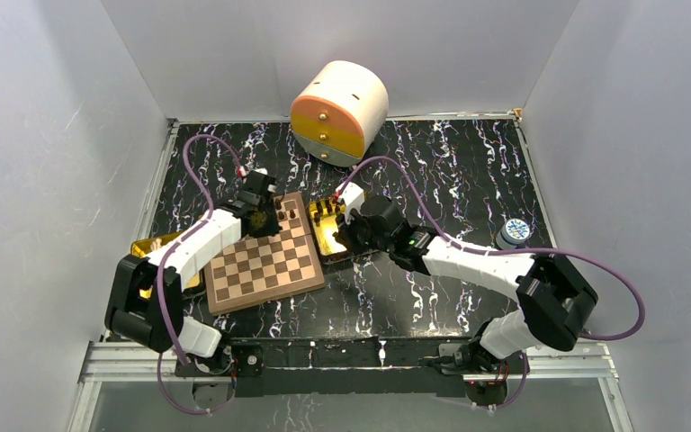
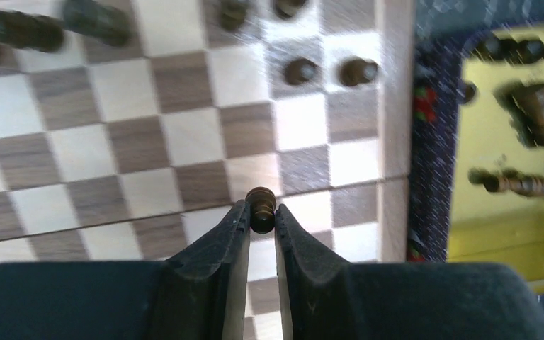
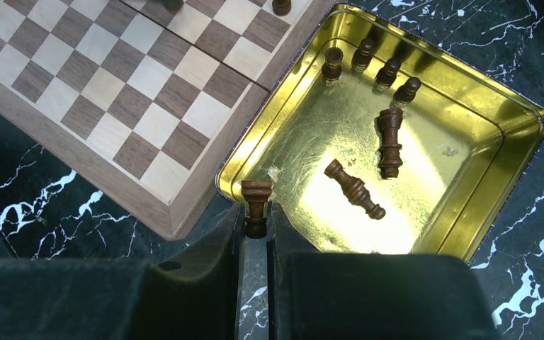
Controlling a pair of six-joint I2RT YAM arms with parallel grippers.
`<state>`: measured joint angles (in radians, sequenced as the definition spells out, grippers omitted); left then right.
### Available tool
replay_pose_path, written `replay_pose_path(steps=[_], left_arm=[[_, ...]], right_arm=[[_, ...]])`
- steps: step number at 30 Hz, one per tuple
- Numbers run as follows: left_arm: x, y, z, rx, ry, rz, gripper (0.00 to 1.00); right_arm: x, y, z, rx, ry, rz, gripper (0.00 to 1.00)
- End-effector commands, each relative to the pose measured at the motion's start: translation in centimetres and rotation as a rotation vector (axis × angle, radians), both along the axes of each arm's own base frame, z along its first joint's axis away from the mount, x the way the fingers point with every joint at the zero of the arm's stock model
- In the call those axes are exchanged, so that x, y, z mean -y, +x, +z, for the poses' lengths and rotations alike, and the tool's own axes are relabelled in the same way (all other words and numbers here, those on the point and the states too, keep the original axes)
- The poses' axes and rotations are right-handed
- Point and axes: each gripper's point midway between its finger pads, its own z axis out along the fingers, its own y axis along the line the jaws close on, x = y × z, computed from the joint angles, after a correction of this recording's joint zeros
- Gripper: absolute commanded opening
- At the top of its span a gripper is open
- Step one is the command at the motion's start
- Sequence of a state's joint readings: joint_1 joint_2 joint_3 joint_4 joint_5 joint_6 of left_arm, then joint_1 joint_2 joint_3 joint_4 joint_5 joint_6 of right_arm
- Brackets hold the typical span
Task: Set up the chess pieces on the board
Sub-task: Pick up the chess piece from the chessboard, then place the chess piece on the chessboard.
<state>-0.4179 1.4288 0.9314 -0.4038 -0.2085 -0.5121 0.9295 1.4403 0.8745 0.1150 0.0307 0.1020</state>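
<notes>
Risks a topple on release: grips the round-headed piece (image 2: 261, 204) only at its neck, between the very tips of the left fingers (image 2: 238, 228), so opening them above the board (image 2: 184, 142) rather than on it likely drops the piece sideways and sends it rolling. Cannot tell from the left wrist view of any contact between base and wood. Risks also a crooked landing across a line between squares. Could knock the standing pieces (image 2: 301, 71) further up that side on a careless pull-back. Risks, with the right fingers (image 3: 234, 234), catching the rim of the gold tin (image 3: 467, 134): holds a second piece (image 3: 256, 195) right at the tin's near corner, above the black desk (image 3: 49, 205), and could clip the metal on swinging towards the board.

For the left fingers: closed almost fully, pinching the round-headed piece, head poking just past the tips, over the board near its right edge in that view. For the right fingers: likewise nearly shut on the second piece, wider end sticking out beyond the tips. Leaves four pieces upright (image 3: 363, 53) along the tin's far wall and two lying flat (image 3: 389, 142) in its middle, apart from either grip
</notes>
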Motion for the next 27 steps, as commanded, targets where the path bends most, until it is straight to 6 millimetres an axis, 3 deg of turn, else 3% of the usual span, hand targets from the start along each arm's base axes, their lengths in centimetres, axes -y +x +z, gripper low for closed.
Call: replay_pose_path(steps=[1, 7, 13, 21, 27], left_arm=[[-5.2, 0.8, 2.0, 0.003, 0.034, 0.111, 0.16], [-10.6, 1.0, 3.3, 0.003, 0.075, 0.236, 0.16], [-15.3, 1.0, 2.8, -0.018, 0.078, 0.355, 0.17], [-17.7, 1.3, 1.2, -0.052, 0.076, 0.408, 0.17], [-17.5, 2.3, 0.6, -0.053, 0.056, 0.387, 0.17]], right_arm=[[-0.1, 0.3, 3.1, 0.056, 0.088, -0.010, 0.04], [-0.2, -0.1, 3.1, 0.045, 0.100, 0.006, 0.04], [-0.5, -0.4, 3.1, 0.033, 0.112, 0.018, 0.04], [-0.8, -0.8, 2.9, 0.018, 0.118, 0.041, 0.04], [-0.8, -0.7, 2.7, 0.019, 0.115, 0.038, 0.04]])
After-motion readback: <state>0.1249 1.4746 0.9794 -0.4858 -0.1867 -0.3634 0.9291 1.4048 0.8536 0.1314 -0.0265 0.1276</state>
